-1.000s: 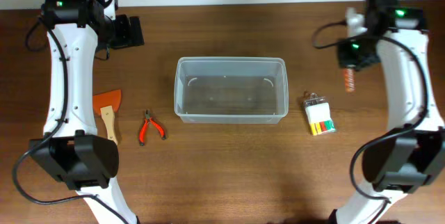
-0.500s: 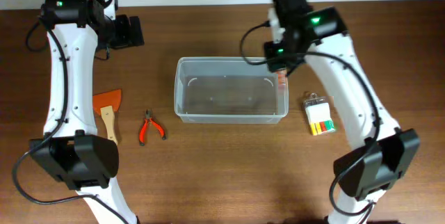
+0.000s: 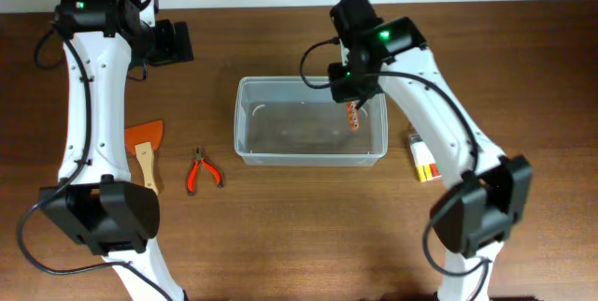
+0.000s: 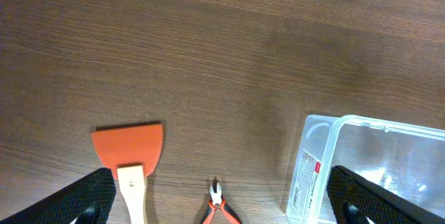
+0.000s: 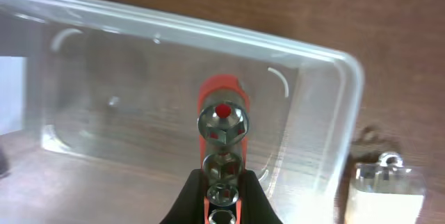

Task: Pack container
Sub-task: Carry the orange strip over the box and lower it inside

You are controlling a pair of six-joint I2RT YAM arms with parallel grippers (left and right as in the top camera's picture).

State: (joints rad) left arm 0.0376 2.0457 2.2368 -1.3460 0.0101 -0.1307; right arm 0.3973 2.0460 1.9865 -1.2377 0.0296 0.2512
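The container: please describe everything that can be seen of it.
The container is a clear plastic rectangular bin, lidless, with rounded corners and a rim. It stands upright on the wooden table, empty, a printed label at its left end. The right gripper holds an orange socket rail over its right part.

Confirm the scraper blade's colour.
Orange, on the scraper with a pale wooden handle; shows best in the left wrist view.

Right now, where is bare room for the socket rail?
The container is empty wall to wall beneath the socket rail in the right gripper. Bare table also borders its near side. Tighter: scraper and pliers sit close together at left.
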